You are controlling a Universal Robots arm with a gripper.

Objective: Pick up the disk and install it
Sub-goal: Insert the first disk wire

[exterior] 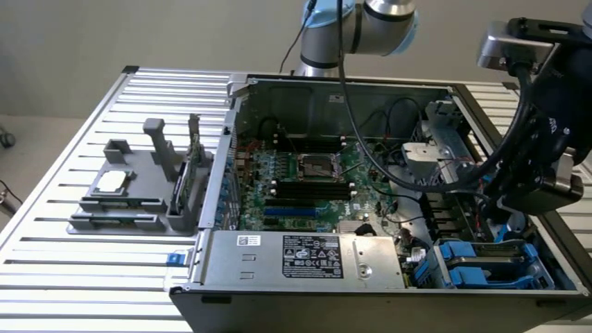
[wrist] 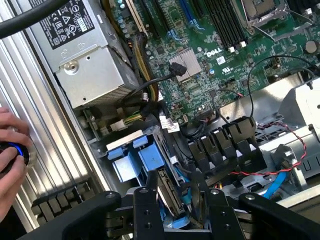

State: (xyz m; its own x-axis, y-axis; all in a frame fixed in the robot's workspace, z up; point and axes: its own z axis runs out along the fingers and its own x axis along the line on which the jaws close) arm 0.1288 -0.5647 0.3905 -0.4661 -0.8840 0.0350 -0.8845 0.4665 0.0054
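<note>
The disk [wrist: 169,192] stands edge-on in the drive bay at the near corner of the open computer case [exterior: 370,284]. Its grey metal side shows, with bright blue carrier tabs [wrist: 142,157] beside it. My gripper [wrist: 182,215] reaches down over it, one black finger [wrist: 147,210] against the disk's side and the other on the far side, with the jaws part open. In the exterior view the gripper [exterior: 523,208] hangs over the bay at the case's right end, just above the blue carrier plastic [exterior: 486,263].
A grey power supply [exterior: 296,255] lies beside the bay, and the green motherboard [exterior: 306,180] lies behind it. Red and black cables [wrist: 280,150] run close to the bay. A grey fixture [exterior: 138,201] on the slatted table holds a silver chip [exterior: 109,182] and an upright card [exterior: 194,163]. A hand [wrist: 10,165] rests on the table.
</note>
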